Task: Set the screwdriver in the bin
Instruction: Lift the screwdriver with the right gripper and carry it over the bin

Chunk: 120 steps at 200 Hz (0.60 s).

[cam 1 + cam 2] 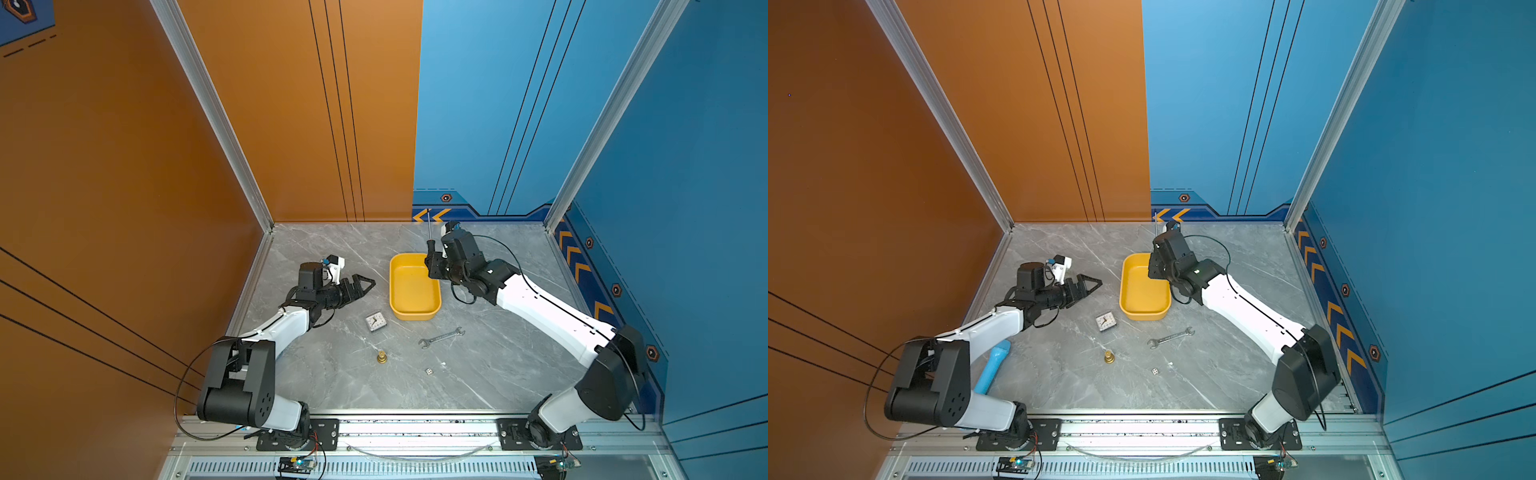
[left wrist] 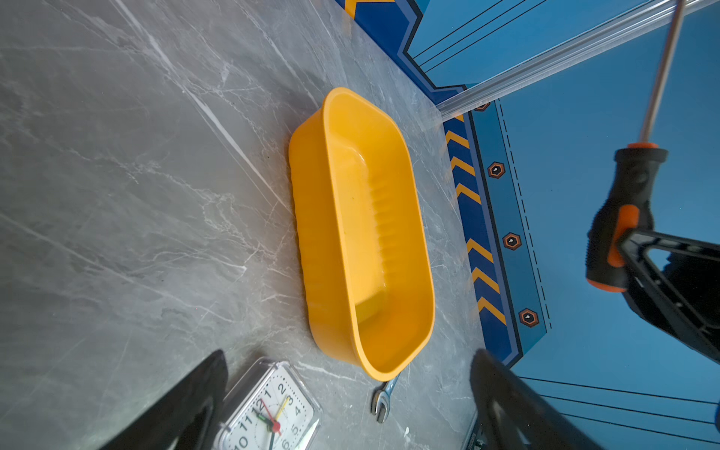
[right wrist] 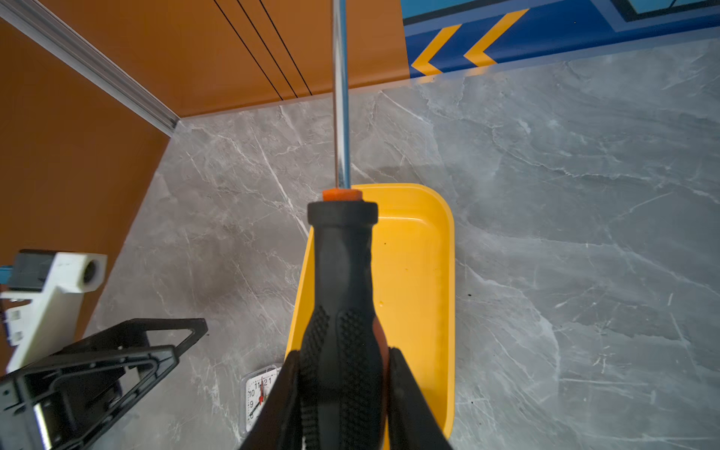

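Note:
My right gripper (image 1: 432, 266) (image 3: 343, 352) is shut on the black handle of the screwdriver (image 3: 343, 265) (image 2: 631, 202). It holds the tool in the air over the far end of the yellow bin (image 1: 413, 293) (image 1: 1144, 297) (image 3: 420, 272), with the thin shaft (image 1: 429, 226) pointing toward the back wall. Nothing lies inside the bin (image 2: 362, 233). Left of the bin, my left gripper (image 1: 371, 284) (image 2: 348, 358) hovers low over the table, open, with nothing between its fingers.
A small clock (image 1: 376, 322), a silver wrench (image 1: 441, 337), a brass weight (image 1: 381, 356) and a white die (image 1: 429, 371) lie on the marble table in front of the bin. A blue handle (image 1: 992, 370) lies beside the left arm. Walls close three sides.

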Each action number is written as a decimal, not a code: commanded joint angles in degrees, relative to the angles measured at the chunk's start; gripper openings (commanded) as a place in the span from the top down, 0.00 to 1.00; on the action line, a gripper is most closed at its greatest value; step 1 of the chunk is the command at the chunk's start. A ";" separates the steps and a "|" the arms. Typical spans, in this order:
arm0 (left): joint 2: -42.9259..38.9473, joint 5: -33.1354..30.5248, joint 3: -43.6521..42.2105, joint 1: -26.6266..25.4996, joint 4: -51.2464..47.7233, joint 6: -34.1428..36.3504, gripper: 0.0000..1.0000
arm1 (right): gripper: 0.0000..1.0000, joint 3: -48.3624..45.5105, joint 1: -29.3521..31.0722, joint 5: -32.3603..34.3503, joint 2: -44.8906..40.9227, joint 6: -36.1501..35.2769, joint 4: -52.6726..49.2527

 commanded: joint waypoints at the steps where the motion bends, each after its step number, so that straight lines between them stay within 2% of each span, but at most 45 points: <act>1: 0.19 1.29 1.37 -0.44 -1.16 -0.04 0.02 | 1.00 4.13 1.68 4.21 5.17 3.02 -5.39; 52: -0.08 1.06 1.46 -0.39 -3.06 1.41 0.02 | 1.00 9.94 5.83 7.04 13.75 7.02 -11.66; 120: -0.26 0.36 1.79 -0.44 -5.02 2.96 0.02 | 1.00 7.54 6.14 5.69 17.02 11.76 -12.42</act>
